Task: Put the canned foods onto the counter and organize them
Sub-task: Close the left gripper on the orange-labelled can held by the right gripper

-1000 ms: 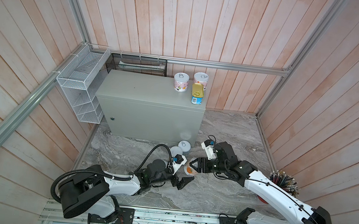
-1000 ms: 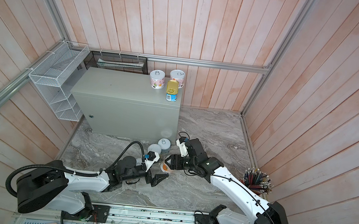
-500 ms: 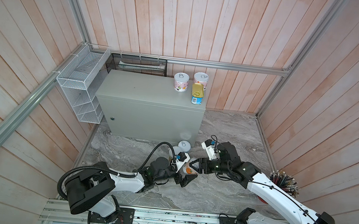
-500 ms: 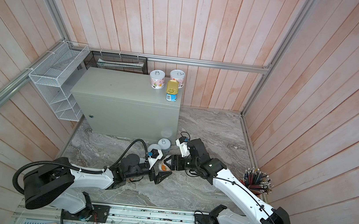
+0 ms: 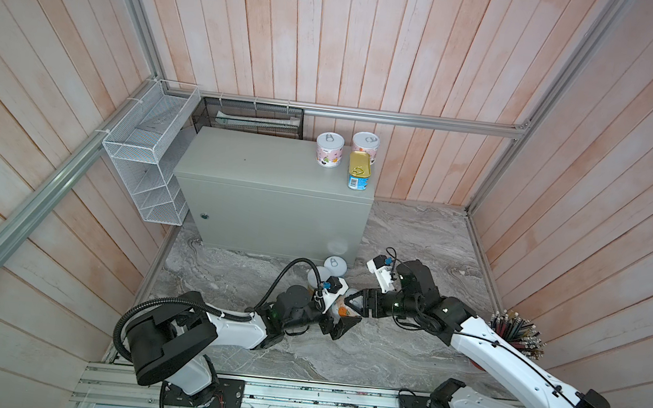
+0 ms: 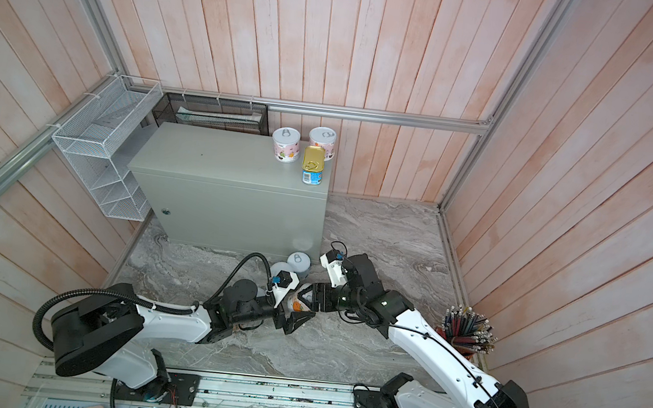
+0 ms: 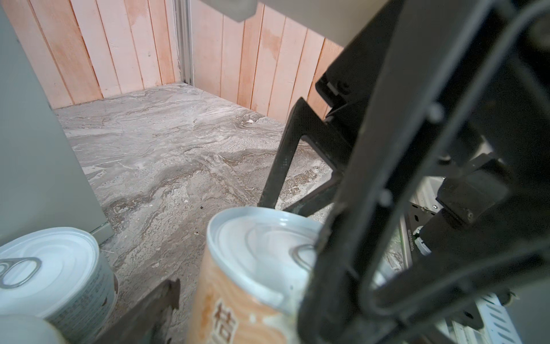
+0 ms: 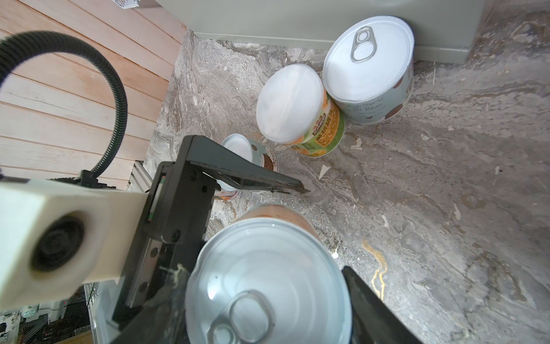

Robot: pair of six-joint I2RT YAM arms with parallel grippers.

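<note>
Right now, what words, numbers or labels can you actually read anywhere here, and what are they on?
"桔": on the orange can, left wrist view; the rest of its label is cut off.
On the green can: printed characters, too blurred to read.
On the pale blue can: small print, unreadable.
On the blue tin: a barcode, digits too small.
On the pink can and the corner can: labels too small.

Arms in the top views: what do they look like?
Both arms have white link shells, black joints and bulky black base housings. The left arm carries a looping black corrugated hose; the right arm a thin black cable along its shell. Jaws are black and triangular; wrist camera blocks are white.
</note>
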